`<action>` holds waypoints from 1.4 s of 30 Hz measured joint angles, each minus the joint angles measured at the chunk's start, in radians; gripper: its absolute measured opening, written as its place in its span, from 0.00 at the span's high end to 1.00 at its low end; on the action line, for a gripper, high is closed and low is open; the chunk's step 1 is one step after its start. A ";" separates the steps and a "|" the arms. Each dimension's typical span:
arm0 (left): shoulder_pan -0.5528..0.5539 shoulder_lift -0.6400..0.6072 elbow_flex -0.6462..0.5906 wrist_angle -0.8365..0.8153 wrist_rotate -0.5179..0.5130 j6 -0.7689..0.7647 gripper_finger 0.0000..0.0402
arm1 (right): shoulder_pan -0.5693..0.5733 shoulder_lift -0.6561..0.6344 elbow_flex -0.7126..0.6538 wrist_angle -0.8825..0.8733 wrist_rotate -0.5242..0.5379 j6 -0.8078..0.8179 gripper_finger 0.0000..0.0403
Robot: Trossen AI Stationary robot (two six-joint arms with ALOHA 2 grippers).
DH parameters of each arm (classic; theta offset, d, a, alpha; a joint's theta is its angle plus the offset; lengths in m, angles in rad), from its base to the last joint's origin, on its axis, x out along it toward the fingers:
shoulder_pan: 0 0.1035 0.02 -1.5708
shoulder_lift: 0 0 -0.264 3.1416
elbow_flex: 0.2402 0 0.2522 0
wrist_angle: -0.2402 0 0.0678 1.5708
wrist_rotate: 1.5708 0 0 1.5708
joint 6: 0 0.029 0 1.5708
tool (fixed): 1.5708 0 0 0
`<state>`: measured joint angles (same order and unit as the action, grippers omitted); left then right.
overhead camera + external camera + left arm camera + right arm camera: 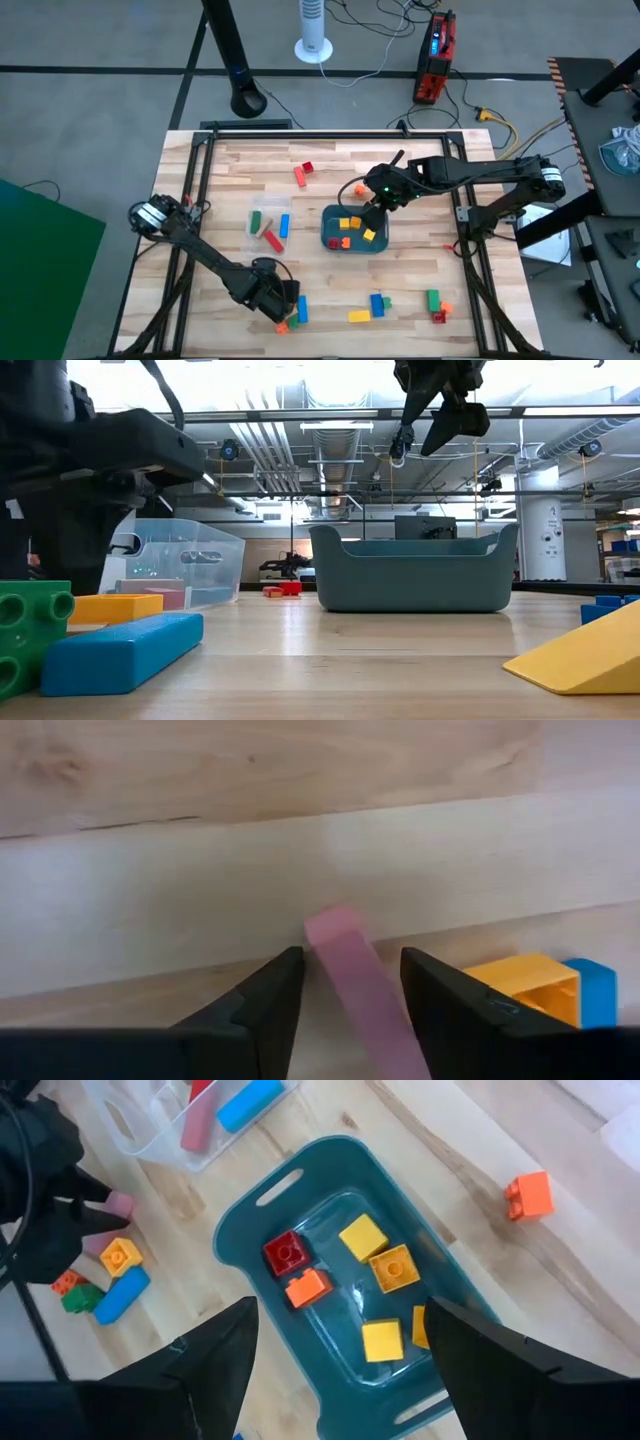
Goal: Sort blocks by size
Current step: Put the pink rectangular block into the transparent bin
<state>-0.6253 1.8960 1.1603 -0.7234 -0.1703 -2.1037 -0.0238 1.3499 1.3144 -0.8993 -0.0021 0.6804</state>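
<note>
My left gripper [350, 960] is low over the table's near left part [283, 300]. It is open, with one finger on each side of a pink bar [362, 992] that lies flat on the wood. A yellow block [520, 982] and a blue bar [592, 988] lie just beside it. My right gripper [340, 1330] hangs wide open above the teal tray [330, 222] with nothing between its fingers. Red, orange and yellow short blocks [365, 1238] lie in the tray. The clear container [270, 226] holds green, red and blue bars. My left gripper points down with its fingers [272, 1000] across the pink bar's far end [335, 935], and the bar lies flat on the table. Whether the fingers touch it, I cannot tell.
Loose blocks lie about the table: two red ones [302, 172] at the back, an orange one [360, 188] behind the tray, a yellow, blue and green group [372, 306] and a green, red and orange group [437, 303] near the front edge.
</note>
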 joint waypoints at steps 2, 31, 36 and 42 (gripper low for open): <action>0.000 0.000 0.000 -0.003 0.002 0.003 0.64 | 0.000 0.000 0.000 0.000 0.005 0.000 0.31; 0.219 -0.441 0.220 -0.658 -0.205 0.509 0.90 | -0.003 0.000 -0.002 0.085 0.085 -0.082 0.38; 0.410 -0.532 0.075 -0.443 -0.166 0.767 0.89 | -0.003 0.000 -0.002 0.093 0.085 -0.103 0.36; 0.560 -0.537 -0.093 -0.314 -0.084 0.806 0.84 | -0.003 0.000 -0.002 0.090 0.084 -0.119 0.33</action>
<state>-0.0650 1.3586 1.0670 -1.0373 -0.2542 -1.2977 -0.0265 1.3499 1.3128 -0.8093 0.0824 0.5616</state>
